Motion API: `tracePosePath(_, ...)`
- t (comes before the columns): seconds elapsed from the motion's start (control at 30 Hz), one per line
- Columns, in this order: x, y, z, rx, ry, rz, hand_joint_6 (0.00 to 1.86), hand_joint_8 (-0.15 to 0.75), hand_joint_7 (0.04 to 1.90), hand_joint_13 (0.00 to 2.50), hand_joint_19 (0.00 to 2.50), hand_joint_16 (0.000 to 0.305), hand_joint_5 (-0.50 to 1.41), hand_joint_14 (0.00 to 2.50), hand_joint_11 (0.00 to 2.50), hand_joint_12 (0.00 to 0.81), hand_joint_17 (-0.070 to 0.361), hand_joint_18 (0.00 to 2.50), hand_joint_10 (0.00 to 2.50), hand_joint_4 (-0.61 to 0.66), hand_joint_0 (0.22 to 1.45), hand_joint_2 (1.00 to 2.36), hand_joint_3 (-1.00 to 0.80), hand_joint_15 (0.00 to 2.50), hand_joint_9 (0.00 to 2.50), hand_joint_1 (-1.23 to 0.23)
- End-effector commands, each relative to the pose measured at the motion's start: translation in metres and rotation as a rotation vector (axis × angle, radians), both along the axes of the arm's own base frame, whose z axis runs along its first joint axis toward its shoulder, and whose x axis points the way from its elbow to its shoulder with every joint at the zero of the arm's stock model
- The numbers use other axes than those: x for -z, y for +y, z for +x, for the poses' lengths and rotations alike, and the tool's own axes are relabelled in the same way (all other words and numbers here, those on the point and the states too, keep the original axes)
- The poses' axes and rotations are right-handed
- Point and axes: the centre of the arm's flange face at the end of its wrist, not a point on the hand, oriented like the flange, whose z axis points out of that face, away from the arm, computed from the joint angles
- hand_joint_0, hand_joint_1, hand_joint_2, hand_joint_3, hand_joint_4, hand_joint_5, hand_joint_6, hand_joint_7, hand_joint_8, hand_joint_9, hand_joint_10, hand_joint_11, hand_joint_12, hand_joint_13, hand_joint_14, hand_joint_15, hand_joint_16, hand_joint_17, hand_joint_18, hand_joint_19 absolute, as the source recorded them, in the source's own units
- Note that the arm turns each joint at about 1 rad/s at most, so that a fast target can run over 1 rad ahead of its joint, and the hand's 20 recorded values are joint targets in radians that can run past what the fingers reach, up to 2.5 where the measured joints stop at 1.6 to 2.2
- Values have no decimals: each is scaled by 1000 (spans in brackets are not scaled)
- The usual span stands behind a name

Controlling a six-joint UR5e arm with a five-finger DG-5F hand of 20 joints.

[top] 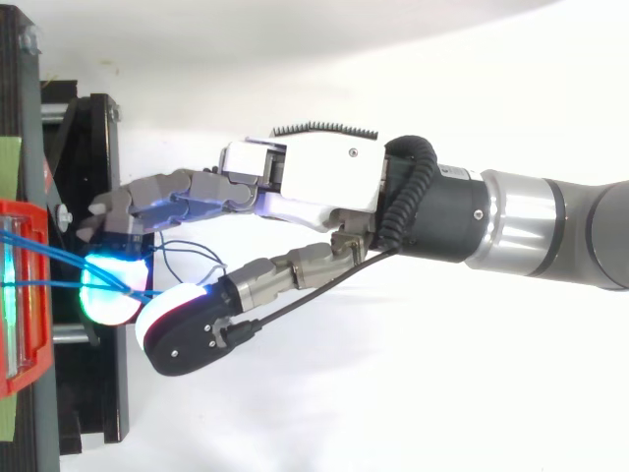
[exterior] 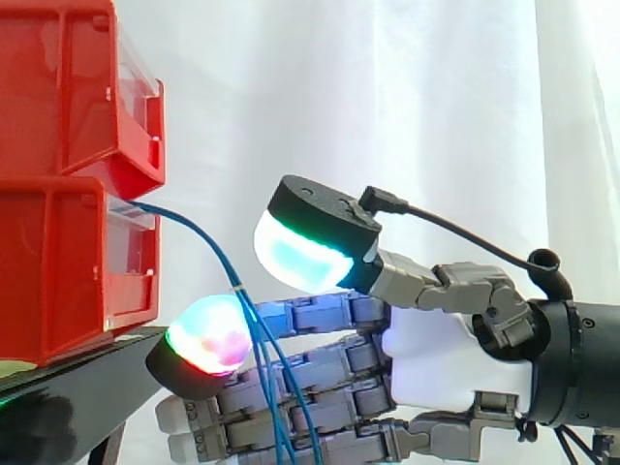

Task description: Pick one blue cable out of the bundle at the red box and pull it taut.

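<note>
At the left edge, stacked red plastic bins [exterior: 58, 262] sit on a black stand [exterior: 87, 378]; thin blue cables [exterior: 194, 231] leave the lower bin, arc slackly and drop across the robot hand [exterior: 436, 354] at centre-right; its fingers lie stretched with the thumb lifted clear, apparently gripping nothing, though a strand may touch a pad; singling out, pinching and tightening all remain.
</note>
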Motion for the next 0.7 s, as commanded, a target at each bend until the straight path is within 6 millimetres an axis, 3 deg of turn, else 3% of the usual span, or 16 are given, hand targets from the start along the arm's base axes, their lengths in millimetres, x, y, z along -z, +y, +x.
tracePosePath(0.0,0,-1,0,1,1,0,551,277,1139,192,77,53,-131,2,50,364,119,154,0,218,605,1008,-392,94,401,-649)
tracePosePath(0.67,-7,-4,0,6,-5,-5,831,277,805,232,63,52,-201,3,97,362,117,226,1,180,621,1019,-192,98,420,-679)
